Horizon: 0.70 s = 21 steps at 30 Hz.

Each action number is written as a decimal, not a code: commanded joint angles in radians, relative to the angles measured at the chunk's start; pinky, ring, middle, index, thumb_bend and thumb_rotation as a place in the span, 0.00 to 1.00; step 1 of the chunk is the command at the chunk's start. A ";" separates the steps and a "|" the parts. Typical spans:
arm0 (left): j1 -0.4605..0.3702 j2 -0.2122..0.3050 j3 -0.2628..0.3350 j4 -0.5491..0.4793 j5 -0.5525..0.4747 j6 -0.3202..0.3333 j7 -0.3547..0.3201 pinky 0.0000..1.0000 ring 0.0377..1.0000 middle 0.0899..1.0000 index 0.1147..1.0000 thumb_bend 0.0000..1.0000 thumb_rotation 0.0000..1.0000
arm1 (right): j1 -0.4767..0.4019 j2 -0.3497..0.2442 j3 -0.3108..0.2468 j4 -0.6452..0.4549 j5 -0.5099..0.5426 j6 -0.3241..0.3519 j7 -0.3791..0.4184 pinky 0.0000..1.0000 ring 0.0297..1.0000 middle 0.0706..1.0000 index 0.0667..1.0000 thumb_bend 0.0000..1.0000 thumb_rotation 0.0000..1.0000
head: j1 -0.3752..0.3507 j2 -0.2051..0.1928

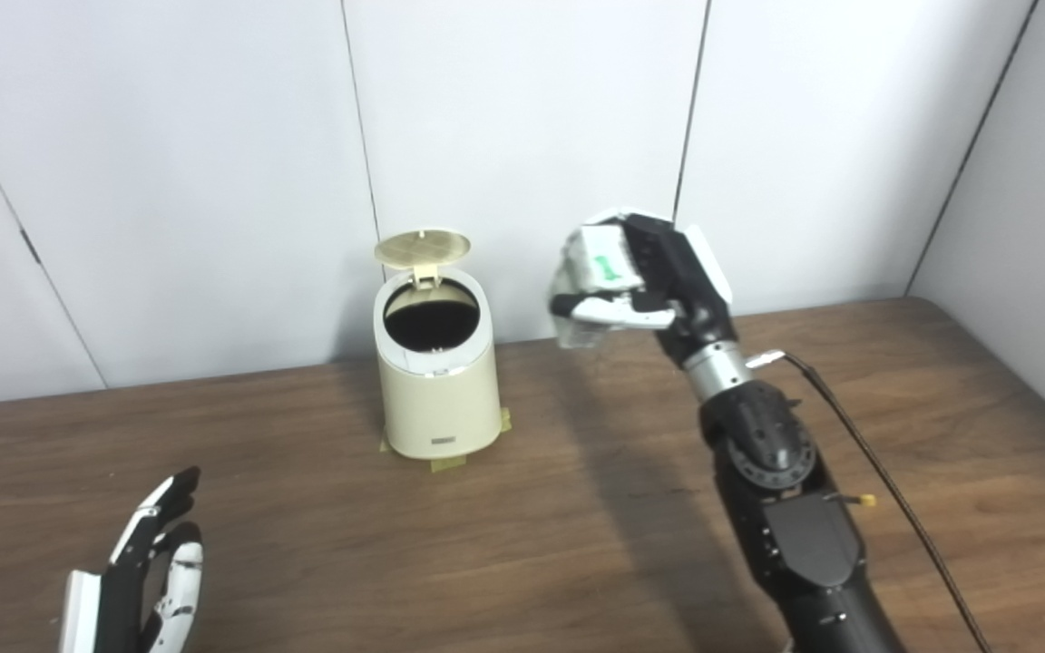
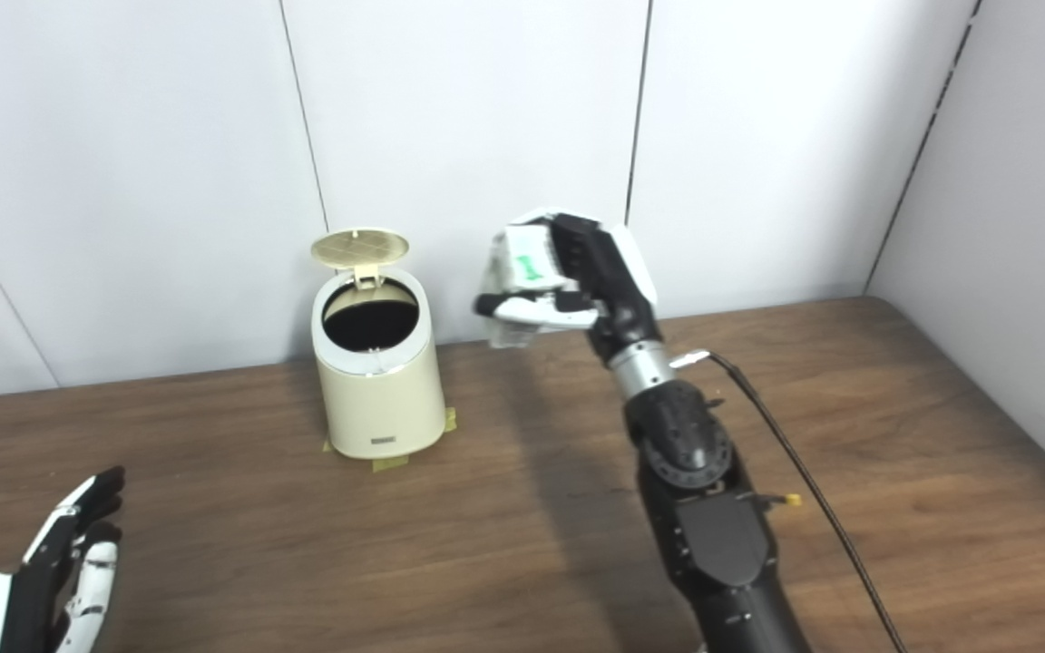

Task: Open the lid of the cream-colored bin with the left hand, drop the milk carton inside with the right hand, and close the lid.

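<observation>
We see more of the left robot hand (image 1: 137, 580) from the left eye, its black-and-white fingers spread and holding nothing, low over the brown wooden desk (image 1: 522, 544); the right eye clips it at the corner. Up high, we have the right robot hand (image 1: 640, 281) wrapped around the small white milk carton with green print (image 1: 602, 263), lifted well above the desk. It hangs to the right of the cream-colored round plastic bin (image 1: 436, 381), near it but apart, roughly level with the raised round lid (image 1: 423, 247). The lid stands tilted back on its hinge. We look into the bin's mouth and see only darkness; what lies inside, we cannot tell.
</observation>
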 commanded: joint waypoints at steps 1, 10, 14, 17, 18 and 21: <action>-0.016 -0.024 -0.008 0.008 -0.006 -0.011 0.021 0.77 0.85 0.86 0.84 0.24 0.90 | -0.065 0.010 0.003 -0.042 -0.021 -0.060 -0.015 0.45 0.48 0.48 0.39 0.50 0.00 | -0.001 0.001; 0.003 -0.041 -0.020 0.018 -0.011 -0.013 0.035 0.79 0.86 0.88 0.87 0.26 0.98 | -0.084 0.112 0.030 0.008 -0.107 -0.210 -0.070 0.42 0.45 0.47 0.42 0.50 0.00 | 0.037 -0.016; 0.010 -0.043 -0.028 0.027 0.006 -0.024 0.052 0.78 0.86 0.87 0.86 0.28 0.97 | -0.103 0.160 0.023 0.049 -0.109 -0.255 -0.110 0.41 0.45 0.47 0.43 0.50 0.00 | 0.054 -0.021; 0.013 -0.044 -0.035 0.033 0.010 -0.027 0.065 0.79 0.86 0.87 0.86 0.31 0.97 | -0.124 0.190 0.016 0.113 -0.138 -0.325 -0.160 0.40 0.45 0.48 0.42 0.50 0.00 | 0.060 -0.028; 0.014 -0.046 -0.036 0.034 0.012 -0.028 0.069 0.78 0.85 0.87 0.86 0.32 0.97 | -0.129 0.198 0.016 0.131 -0.140 -0.340 -0.172 0.40 0.46 0.49 0.42 0.50 0.00 | 0.065 -0.031; 0.019 -0.047 -0.042 0.038 0.005 -0.032 0.069 0.79 0.85 0.87 0.86 0.34 0.97 | -0.138 0.216 0.029 0.168 -0.143 -0.355 -0.200 0.41 0.47 0.49 0.41 0.50 0.00 | 0.075 -0.034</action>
